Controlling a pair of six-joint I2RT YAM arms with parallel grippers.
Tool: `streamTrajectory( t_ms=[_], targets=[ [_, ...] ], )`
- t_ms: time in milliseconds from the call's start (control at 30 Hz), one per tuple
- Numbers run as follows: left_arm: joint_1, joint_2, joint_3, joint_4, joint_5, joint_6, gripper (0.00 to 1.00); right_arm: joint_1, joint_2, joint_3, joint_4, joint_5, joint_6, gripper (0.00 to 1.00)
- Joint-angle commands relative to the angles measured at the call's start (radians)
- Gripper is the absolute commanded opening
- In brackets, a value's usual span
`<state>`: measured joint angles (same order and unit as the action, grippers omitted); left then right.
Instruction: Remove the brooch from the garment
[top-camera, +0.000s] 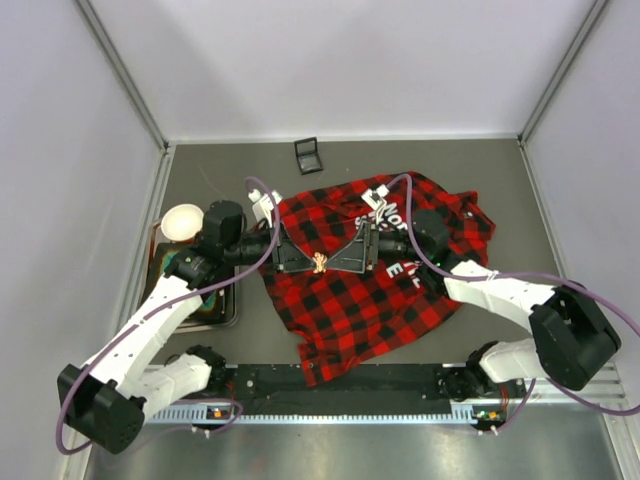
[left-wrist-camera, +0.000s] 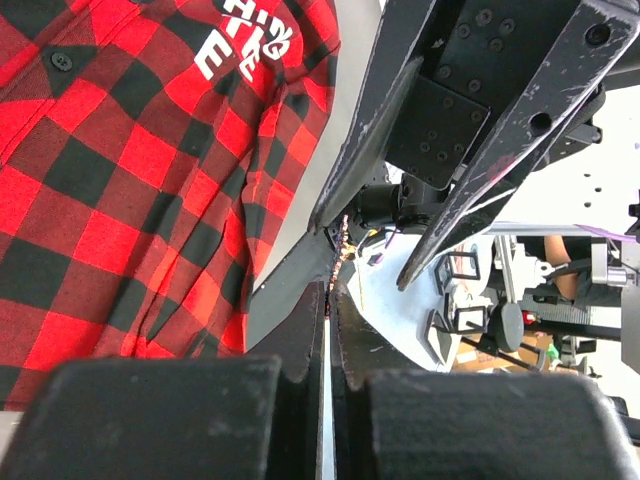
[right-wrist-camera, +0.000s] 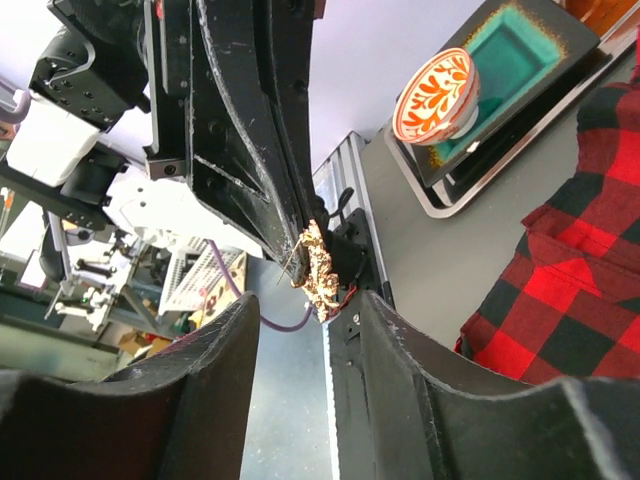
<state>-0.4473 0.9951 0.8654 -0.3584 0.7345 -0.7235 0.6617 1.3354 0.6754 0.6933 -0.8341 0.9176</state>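
Observation:
The brooch (right-wrist-camera: 318, 272) looks gold and sparkly here, with a thin pin sticking out. My left gripper (top-camera: 314, 262) is shut on it and holds it above the red-and-black plaid garment (top-camera: 360, 295). In the left wrist view the brooch (left-wrist-camera: 345, 238) shows only as a thin edge at the tips of my shut left gripper (left-wrist-camera: 335, 285). My right gripper (right-wrist-camera: 308, 305) is open, one finger on each side of the brooch, not touching it. It faces the left gripper from the right (top-camera: 335, 260). The garment's white lettering (left-wrist-camera: 235, 40) lies beside the grippers.
A small black square box (top-camera: 309, 155) sits at the back of the table. A patterned bowl (top-camera: 182, 222) and a teal tray (top-camera: 225, 305) stand at the left, also in the right wrist view (right-wrist-camera: 435, 95). A black rail (top-camera: 340, 380) runs along the near edge.

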Motion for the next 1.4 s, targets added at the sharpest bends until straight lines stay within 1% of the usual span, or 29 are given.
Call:
streamTrajectory(
  t_ms=[0, 133, 300, 400, 433, 567, 700, 733, 800, 833, 933, 1067, 1200, 1267, 1367],
  targets=[
    [0.004, -0.019, 0.021, 0.003, 0.008, 0.052, 0.00, -0.014, -0.051, 0.052, -0.047, 0.043, -0.031, 0.47],
    [0.002, -0.015, -0.005, 0.045, 0.057, 0.053, 0.00, -0.016, -0.042, 0.067, -0.061, 0.039, -0.037, 0.50],
    [0.002, -0.013, -0.060, 0.167, 0.121, 0.007, 0.00, -0.016, -0.036, 0.076, -0.043, 0.046, -0.017, 0.50],
    [0.002, -0.015, -0.063, 0.180, 0.126, 0.007, 0.00, -0.011, -0.019, 0.081, -0.014, 0.035, 0.006, 0.45],
    [0.002, -0.015, -0.063, 0.182, 0.126, 0.006, 0.00, -0.005, -0.015, 0.084, -0.005, 0.026, 0.009, 0.42],
    [0.002, -0.019, -0.060, 0.191, 0.121, -0.001, 0.00, 0.019, -0.007, 0.079, -0.006, 0.013, -0.009, 0.41],
    [0.002, -0.029, -0.055, 0.191, 0.120, -0.002, 0.00, 0.019, -0.033, 0.036, -0.008, 0.029, -0.029, 0.39],
    [0.002, -0.036, -0.054, 0.191, 0.120, -0.002, 0.00, 0.019, -0.039, 0.033, -0.009, 0.024, -0.031, 0.36],
    [0.002, -0.041, -0.055, 0.193, 0.121, -0.002, 0.00, 0.019, -0.044, 0.026, -0.003, 0.017, -0.033, 0.33],
    [0.002, -0.044, -0.055, 0.191, 0.121, -0.002, 0.00, 0.018, -0.045, 0.023, 0.006, 0.013, -0.031, 0.29],
    [0.002, -0.044, -0.052, 0.193, 0.120, -0.002, 0.00, 0.018, -0.039, 0.016, 0.024, -0.008, -0.022, 0.24],
    [0.004, -0.041, -0.057, 0.220, 0.118, -0.025, 0.00, 0.021, -0.025, 0.004, 0.100, -0.022, 0.021, 0.23],
    [0.004, -0.036, -0.063, 0.243, 0.121, -0.044, 0.00, 0.038, -0.010, 0.015, 0.109, -0.033, 0.020, 0.20],
    [0.002, -0.035, -0.062, 0.242, 0.124, -0.047, 0.00, 0.044, 0.001, 0.019, 0.120, -0.040, 0.030, 0.15],
    [0.002, -0.042, -0.060, 0.243, 0.117, -0.053, 0.00, 0.044, -0.002, 0.010, 0.155, -0.037, 0.044, 0.04]
  ],
)
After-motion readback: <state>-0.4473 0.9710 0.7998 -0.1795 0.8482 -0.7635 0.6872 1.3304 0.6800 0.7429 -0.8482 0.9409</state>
